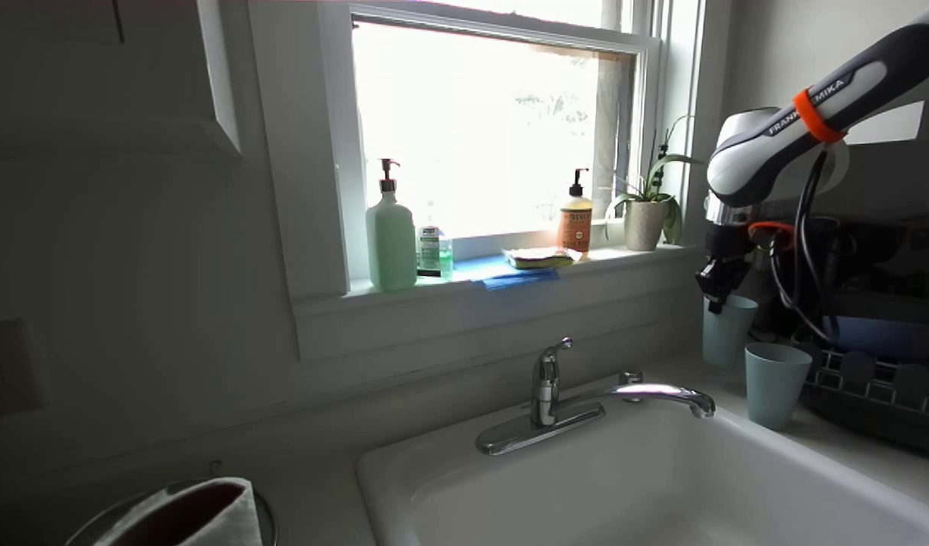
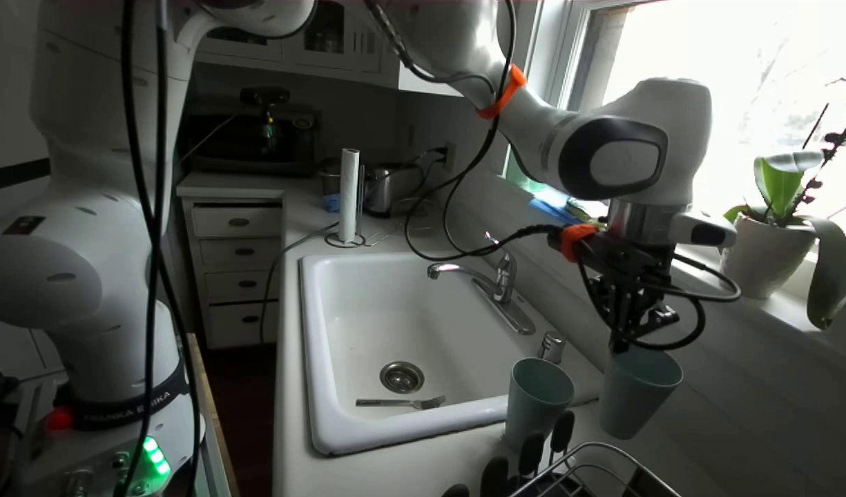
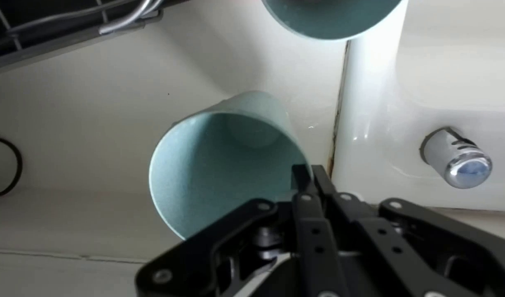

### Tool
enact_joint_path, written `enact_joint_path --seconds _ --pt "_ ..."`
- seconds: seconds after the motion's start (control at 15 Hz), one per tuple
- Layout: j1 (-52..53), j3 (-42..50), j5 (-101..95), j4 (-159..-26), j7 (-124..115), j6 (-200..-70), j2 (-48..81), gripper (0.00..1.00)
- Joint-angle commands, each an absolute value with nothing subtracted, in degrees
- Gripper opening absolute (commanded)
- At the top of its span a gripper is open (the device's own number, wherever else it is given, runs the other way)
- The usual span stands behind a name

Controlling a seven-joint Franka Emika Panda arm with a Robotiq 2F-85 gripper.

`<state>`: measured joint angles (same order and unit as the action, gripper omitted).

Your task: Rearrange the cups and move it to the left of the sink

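Two pale teal cups are near the sink's corner. My gripper is shut on the rim of the cup nearer the window wall. In the wrist view, the gripper has one finger inside the held cup and one outside. In an exterior view, the held cup tilts slightly; I cannot tell if its base touches the counter. The other cup stands upright beside the sink rim; it also shows in an exterior view and the wrist view.
A dish rack stands close behind the cups. The chrome faucet and a sprayer rise from the sink's back. A fork lies in the sink. A paper towel roll stands beyond it. Bottles and a plant line the windowsill.
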<state>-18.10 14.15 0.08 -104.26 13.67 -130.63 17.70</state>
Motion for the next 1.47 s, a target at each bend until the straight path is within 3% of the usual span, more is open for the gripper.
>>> enact_joint_path --seconds 0.0,0.6,1.4 --pt "-16.58 13.84 -3.97 -108.91 14.39 -126.96 8.75 0.01" --pt "-13.38 12.74 -7.30 -113.08 14.99 -118.90 -1.85 0.01" --pt "-13.07 12.97 -9.57 -111.98 14.53 -109.94 0.06 0.01"
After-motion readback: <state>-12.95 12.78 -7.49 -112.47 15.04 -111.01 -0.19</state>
